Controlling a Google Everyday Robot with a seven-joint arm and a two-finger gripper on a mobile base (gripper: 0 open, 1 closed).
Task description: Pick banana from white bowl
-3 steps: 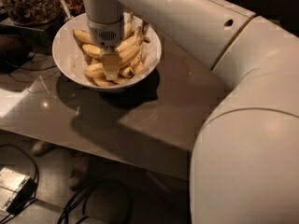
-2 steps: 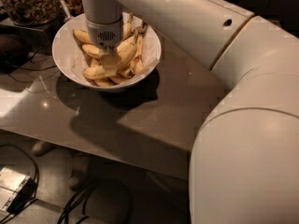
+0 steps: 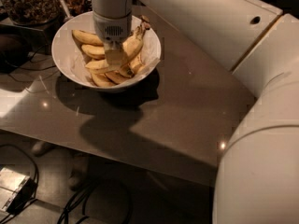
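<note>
The white bowl (image 3: pixel 63 41) stands at the back left of the brown table and holds several yellow bananas. A long curved banana (image 3: pixel 133 42) with a dark stem end lies along the bowl's right side. Shorter bananas (image 3: pixel 93 50) lie to the left and front. My gripper (image 3: pixel 114 57) hangs straight down from the white wrist and reaches among the bananas at the bowl's middle, just left of the long banana. Its tip is partly hidden among the fruit.
A clear glass container of brown bits (image 3: pixel 28 3) stands behind the bowl at the top left. My large white arm (image 3: pixel 261 125) fills the right side. The table's front edge (image 3: pixel 117 155) runs across the view. Cables (image 3: pixel 88 199) and a small box (image 3: pixel 11 185) lie on the floor.
The gripper stays over the middle of the bowl, barely moved. The big arm links at the right have shifted a little further right in view.
</note>
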